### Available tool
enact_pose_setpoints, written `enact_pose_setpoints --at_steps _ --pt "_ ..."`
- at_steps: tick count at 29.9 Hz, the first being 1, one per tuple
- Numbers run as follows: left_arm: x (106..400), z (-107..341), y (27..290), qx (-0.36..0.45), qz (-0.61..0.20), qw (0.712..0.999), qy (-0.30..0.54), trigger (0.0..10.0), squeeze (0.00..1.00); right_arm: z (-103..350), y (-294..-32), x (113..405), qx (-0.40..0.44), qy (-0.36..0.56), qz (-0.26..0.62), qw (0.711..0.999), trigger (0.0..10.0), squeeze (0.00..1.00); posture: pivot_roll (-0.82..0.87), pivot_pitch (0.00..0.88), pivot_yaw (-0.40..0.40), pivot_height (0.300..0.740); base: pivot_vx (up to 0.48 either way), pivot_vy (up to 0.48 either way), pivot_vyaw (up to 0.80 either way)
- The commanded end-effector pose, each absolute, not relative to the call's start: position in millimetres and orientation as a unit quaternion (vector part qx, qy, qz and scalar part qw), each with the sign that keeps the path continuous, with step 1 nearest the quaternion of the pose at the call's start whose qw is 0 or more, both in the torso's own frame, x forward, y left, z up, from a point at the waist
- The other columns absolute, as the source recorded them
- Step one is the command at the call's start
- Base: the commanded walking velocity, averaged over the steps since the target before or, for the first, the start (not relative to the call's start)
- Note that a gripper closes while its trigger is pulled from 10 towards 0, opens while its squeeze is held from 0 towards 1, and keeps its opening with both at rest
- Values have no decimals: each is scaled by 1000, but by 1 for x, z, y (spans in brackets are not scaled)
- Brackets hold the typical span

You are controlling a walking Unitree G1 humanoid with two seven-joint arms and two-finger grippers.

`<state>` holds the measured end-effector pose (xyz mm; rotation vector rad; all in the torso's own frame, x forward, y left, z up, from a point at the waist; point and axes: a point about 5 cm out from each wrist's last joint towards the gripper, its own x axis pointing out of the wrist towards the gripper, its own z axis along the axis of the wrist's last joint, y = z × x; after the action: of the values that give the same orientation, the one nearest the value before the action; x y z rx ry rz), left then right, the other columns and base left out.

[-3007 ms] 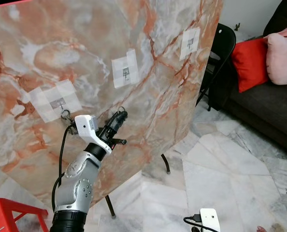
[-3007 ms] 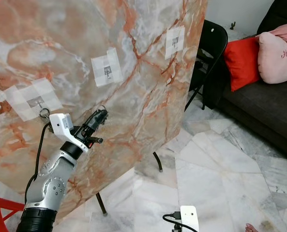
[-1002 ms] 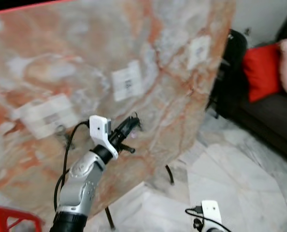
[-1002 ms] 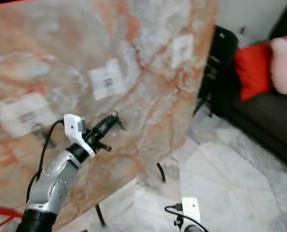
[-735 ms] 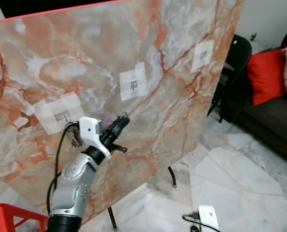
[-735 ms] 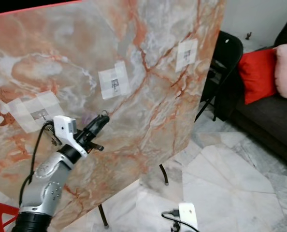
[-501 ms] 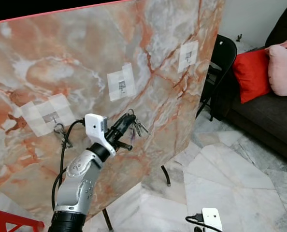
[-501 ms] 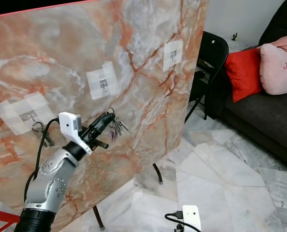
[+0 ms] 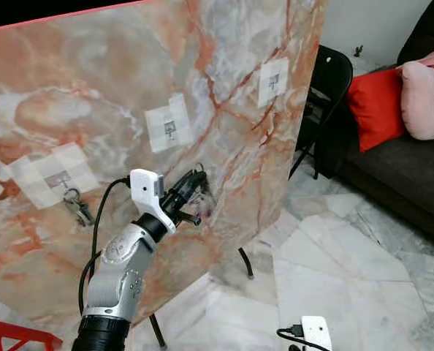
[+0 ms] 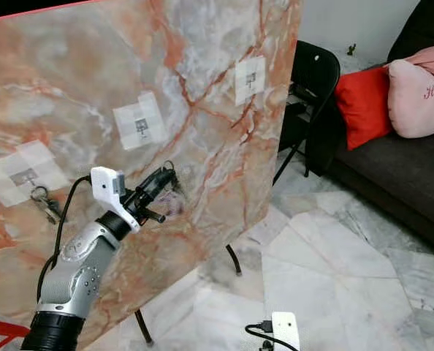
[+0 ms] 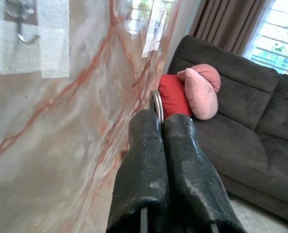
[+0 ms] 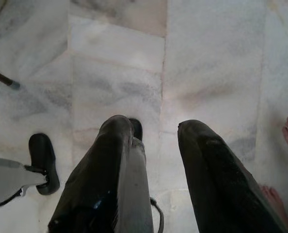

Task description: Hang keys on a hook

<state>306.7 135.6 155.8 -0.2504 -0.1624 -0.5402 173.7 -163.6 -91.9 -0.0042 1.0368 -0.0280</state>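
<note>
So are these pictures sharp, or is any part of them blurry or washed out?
Head views: mostly sharp, though the keys dangling from the left gripper are smeared. Left wrist view: the black fingers and key ring are crisp, and the window behind the sofa is bright and washed out. Right wrist view: the fingers up close look soft, the floor evenly lit.

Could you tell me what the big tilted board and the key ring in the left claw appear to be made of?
Board: looks like polished marble, glossy with orange veins, though possibly a printed panel. Ring, pinched in the left claw: thin, silvery and shiny, so probably metal.
</note>
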Motion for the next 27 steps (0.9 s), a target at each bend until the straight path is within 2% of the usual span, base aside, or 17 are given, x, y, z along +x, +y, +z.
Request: enact_pose_setpoints --at_steps 1,10,15,27 --pt "307 159 134 -115 -267 953 -90 10000 0 -88 -161 183 -3 489 -13 872 10000 0 -10 6 1 740 0 -262 0" --pt "313 159 138 -110 -234 962 -94 10000 0 -89 -162 181 -4 490 -14 872 10000 0 -9 5 -1 740 0 -29 0" --pt "320 159 142 -133 -212 963 -96 10000 0 -89 -163 181 -5 491 -14 871 10000 0 -9 5 -3 740 0 0 0" --pt "342 161 125 -169 -246 950 -90 10000 0 -89 -166 181 -7 489 -16 872 10000 0 -19 1 -4 740 0 0 0"
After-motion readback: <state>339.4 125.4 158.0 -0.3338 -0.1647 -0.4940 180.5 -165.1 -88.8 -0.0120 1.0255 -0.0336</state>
